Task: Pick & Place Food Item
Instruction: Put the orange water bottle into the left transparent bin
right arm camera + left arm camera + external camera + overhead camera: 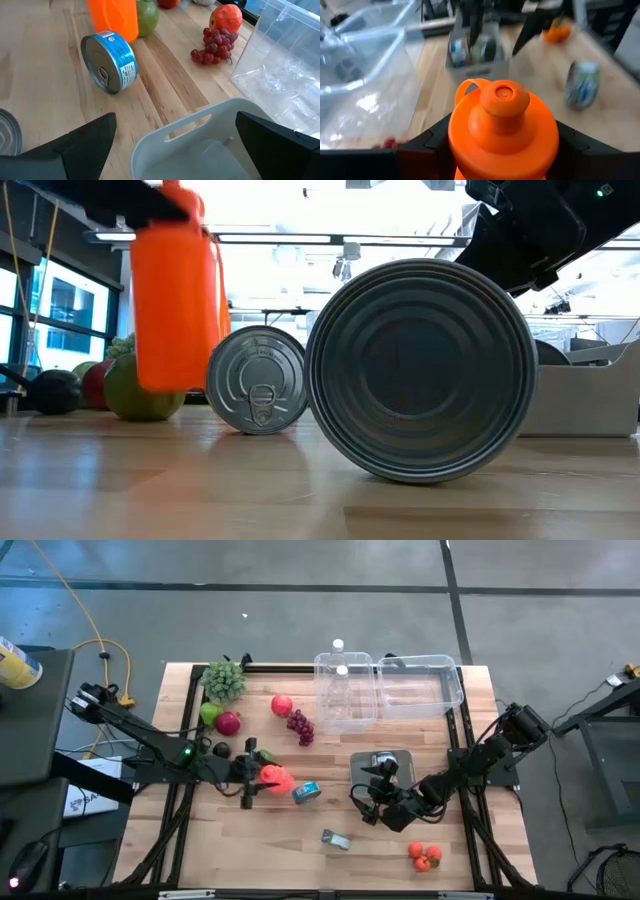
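Observation:
An orange bottle (274, 779) with an orange cap (504, 98) hangs upright above the table's left middle, its base off the wood in the low view (178, 290). My left gripper (258, 778) is shut on it. My right gripper (372, 802) stands open right of centre, by the near edge of a grey tray (383, 766); that tray (200, 150) lies ahead of the spread fingers, untouched. A blue-labelled can (306, 792) lies on its side beside the bottle. A second can (336, 839) lies on its side nearer the front edge. My left gripper pinches the bottle's body (457, 150) below its shoulder, one finger (427, 142) on each side. The fingers come nearly level from the table's left side. The bottle stands upright in the hold, cap up, lifted clear of the table.
Green grapes (224, 680), a green apple (209, 714), red fruit (228, 723), a pomegranate (282, 704) and purple grapes (301, 726) lie at the far left. Two clear plastic bins (400, 688) stand at the far edge. Small orange fruits (425, 856) sit at the near right.

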